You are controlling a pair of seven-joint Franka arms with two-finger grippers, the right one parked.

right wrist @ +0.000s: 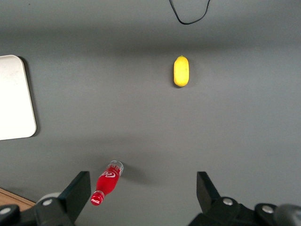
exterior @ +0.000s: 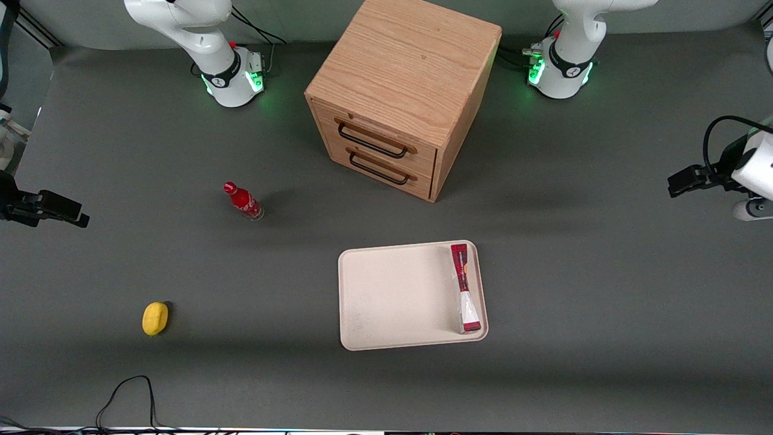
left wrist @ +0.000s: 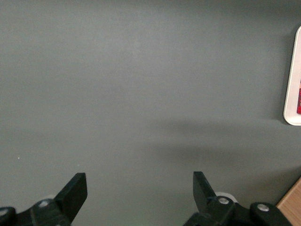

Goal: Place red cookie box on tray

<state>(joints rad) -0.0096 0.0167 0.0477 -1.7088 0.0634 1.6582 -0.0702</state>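
The red cookie box (exterior: 465,289) stands on its thin edge on the cream-white tray (exterior: 392,296), along the tray's rim toward the working arm's end. A sliver of the box (left wrist: 299,98) and the tray's rim (left wrist: 290,84) also show in the left wrist view. My gripper (exterior: 679,180) hangs above the bare table at the working arm's end, well apart from the tray. In the left wrist view the gripper (left wrist: 139,188) is open, with only grey table between its black fingertips (left wrist: 75,188).
A wooden drawer cabinet (exterior: 401,90) with two black handles stands farther from the front camera than the tray. A small red cola bottle (exterior: 243,201) and a yellow lemon-like object (exterior: 155,318) lie toward the parked arm's end. A black cable (exterior: 127,393) loops near the front edge.
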